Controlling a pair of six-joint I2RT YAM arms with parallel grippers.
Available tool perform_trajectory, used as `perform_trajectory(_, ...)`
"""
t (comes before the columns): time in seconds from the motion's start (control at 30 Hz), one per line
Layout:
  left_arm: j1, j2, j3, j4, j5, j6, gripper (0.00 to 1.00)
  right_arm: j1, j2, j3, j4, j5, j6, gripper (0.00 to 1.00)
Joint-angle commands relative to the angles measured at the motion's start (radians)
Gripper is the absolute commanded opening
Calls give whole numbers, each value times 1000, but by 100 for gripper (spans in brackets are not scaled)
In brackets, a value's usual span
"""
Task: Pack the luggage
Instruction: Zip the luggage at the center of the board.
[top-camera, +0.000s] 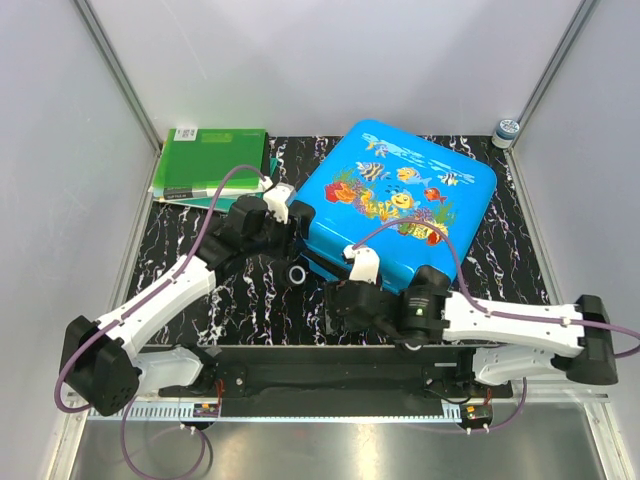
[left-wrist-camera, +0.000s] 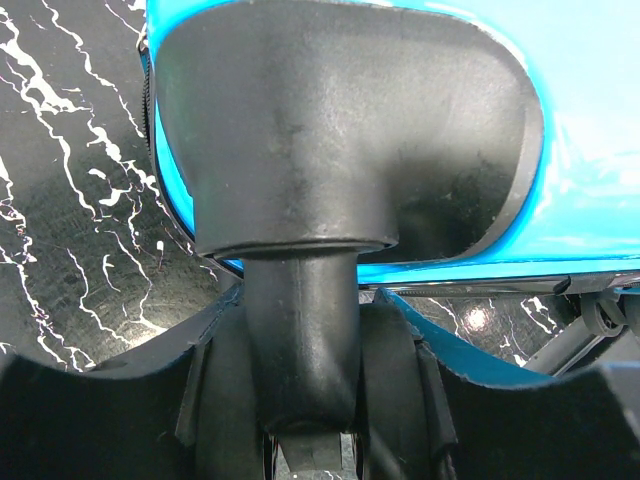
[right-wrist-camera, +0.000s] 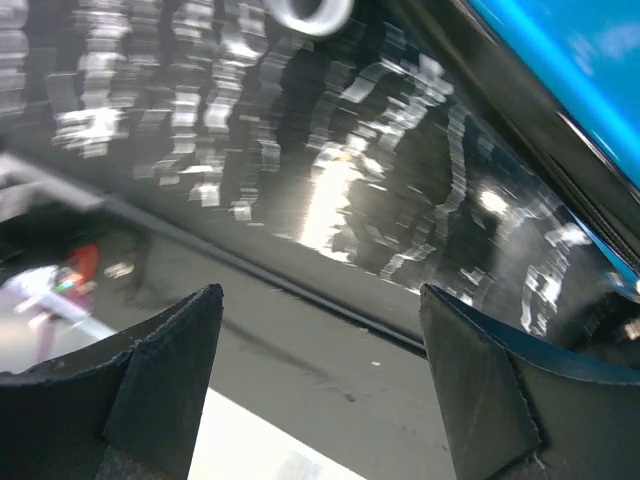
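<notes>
The luggage (top-camera: 400, 195) lies flat and closed on the black marbled desk (top-camera: 200, 270), print side up, with nothing packed yet. The green folders (top-camera: 210, 160) sit stacked just off the luggage's far-left corner, apart from it. A small pale ring (top-camera: 298, 272) on the left arm shows just off its near-left corner.

The left tool (top-camera: 290, 222) is at the luggage's near-left corner. In the wrist view its fingers (left-wrist-camera: 120, 410) press on both sides of the black caster (left-wrist-camera: 300, 340) under the wheel housing (left-wrist-camera: 340, 130), so it reads as clamped on the caster. The right tool (right-wrist-camera: 320, 390) hangs beside the luggage's near edge with its fingers wide apart and nothing between them.

The step in hand looks like steadying or turning the case by that corner before opening it. A caster swivels, so a pull from it should be slow and in line with the stem, or the shell may twist away. The right tool would do best to go to the seam along the luggage's near edge, while the left only braces
</notes>
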Motion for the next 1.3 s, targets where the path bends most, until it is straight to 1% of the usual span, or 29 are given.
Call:
perform_trajectory(0.0,-38,-43,143,339,135,36,0,7,72,28,-171,159,211,86)
perform_trajectory(0.1,-38,-46,140,339,137,34,0,6,99,27,-249,216,283,85)
perform_trajectory(0.13,-38,-51,140,337,137,34,0,6,102,22,-282,230,331,85)
perform_trajectory(0.23,-38,-60,135,337,137,36,0,4,92,-16,-321,280,417,82)
perform_trajectory(0.37,-38,-69,134,336,138,37,0,-11,70,-57,-346,340,481,79)
perform_trajectory(0.5,-38,-76,134,336,146,36,0,-42,59,-83,-392,354,521,77)
perform_trajectory(0.6,-38,-83,134,336,146,37,0,-43,41,-100,-412,388,569,77)
perform_trajectory(0.73,-38,-88,129,341,151,36,0,-42,29,-116,-421,448,624,73)
perform_trajectory(0.87,-38,-92,126,341,152,34,0,-42,55,-102,-456,494,672,66)
perform_trajectory(0.97,-39,-103,124,341,154,33,0,-42,88,-93,-510,512,748,61)
perform_trajectory(1.03,-38,-109,120,342,152,31,0,-43,115,-87,-554,527,771,59)
perform_trajectory(1.07,-38,-111,118,342,154,31,0,-43,122,-82,-566,531,799,55)
perform_trajectory(1.17,-38,-115,117,345,161,27,0,-43,153,-74,-640,544,875,50)
perform_trajectory(1.27,-38,-122,112,348,163,25,0,-42,171,-70,-677,552,911,42)
